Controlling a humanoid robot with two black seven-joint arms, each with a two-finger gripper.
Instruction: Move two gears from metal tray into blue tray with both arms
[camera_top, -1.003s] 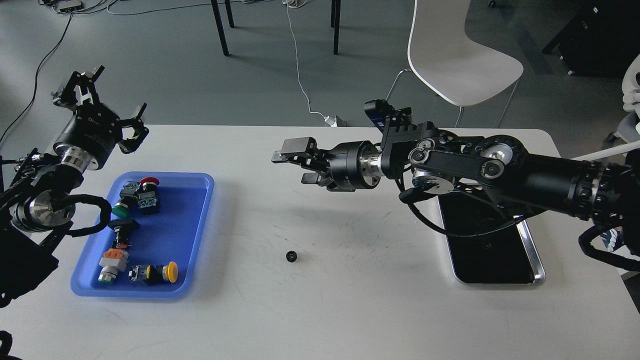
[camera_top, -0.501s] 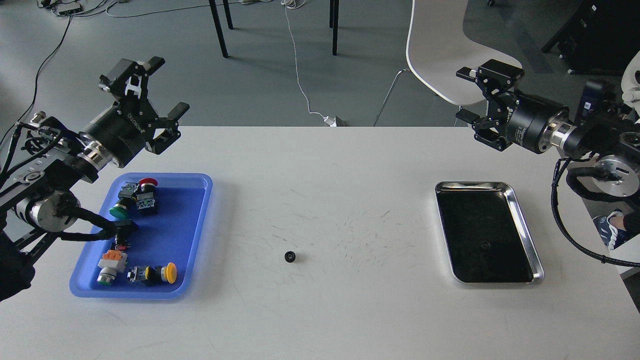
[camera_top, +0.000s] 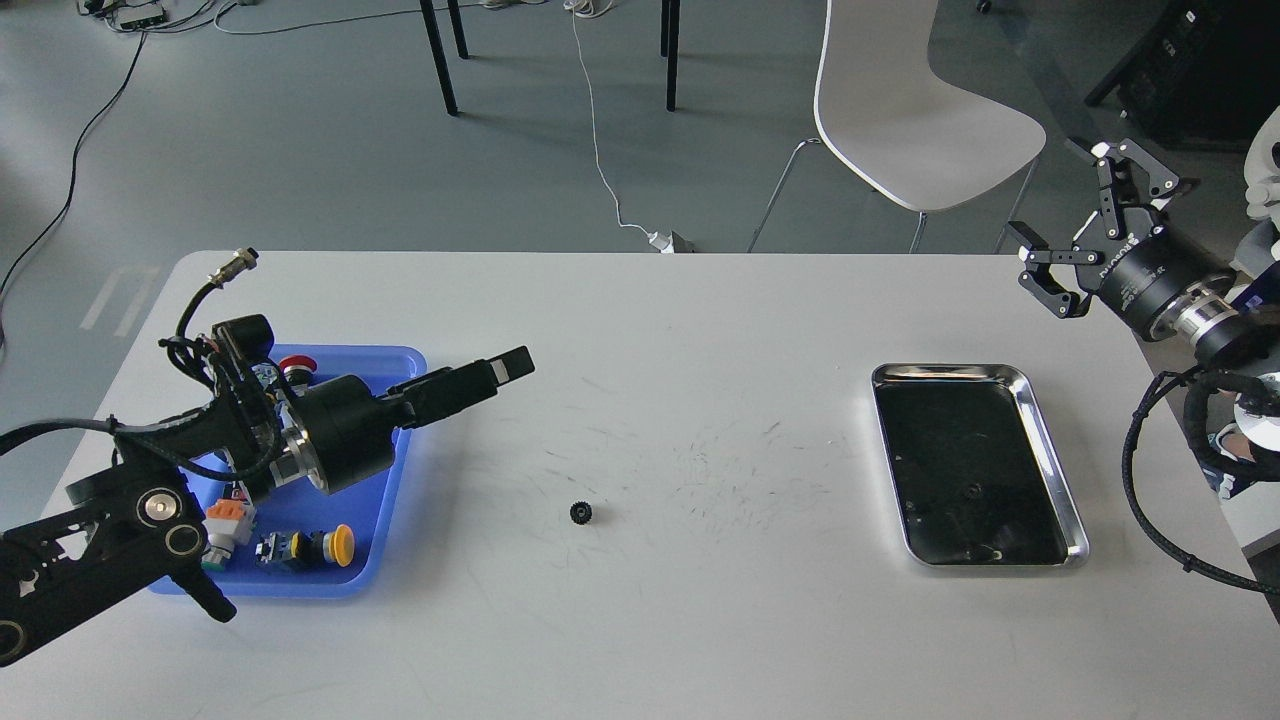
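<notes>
One small black gear lies on the white table between the two trays. The metal tray sits at the right; a faint small round shape shows on its dark bottom, too dim to name. The blue tray at the left holds several push-button switches. My left gripper reaches just past the blue tray's right rim, well above the table, pointing right, up and left of the gear; it is seen side-on. My right gripper is open and empty, raised beyond the table's far right corner.
The push buttons lie in the blue tray, partly hidden by my left arm. A white chair stands behind the table. A cable hangs from my right arm at the right edge.
My left arm swung down and to the right, from raised behind the blue tray to just past its right rim, still well above the table. My right gripper drew further back to the right. The gear has not moved.
</notes>
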